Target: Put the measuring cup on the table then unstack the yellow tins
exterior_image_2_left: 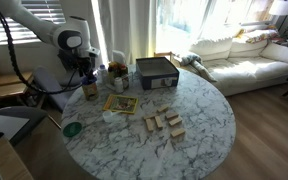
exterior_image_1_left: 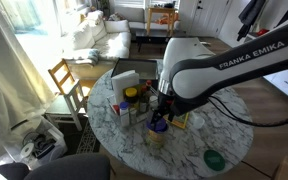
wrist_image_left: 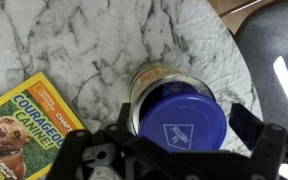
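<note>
Gripper (wrist_image_left: 174,152) wide open, empty, over measuring cup (wrist_image_left: 194,125)

A home living room is indicated: a white sofa (exterior_image_2_left: 246,58) is seen at the upper right in an exterior view, and a wooden chair (exterior_image_1_left: 66,78) is set beside a round marble table (exterior_image_2_left: 204,110).

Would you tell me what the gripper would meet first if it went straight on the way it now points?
Probably the blue measuring cup, sitting in the yellow tins directly below the open gripper; the gap between them is hard to judge.
</note>
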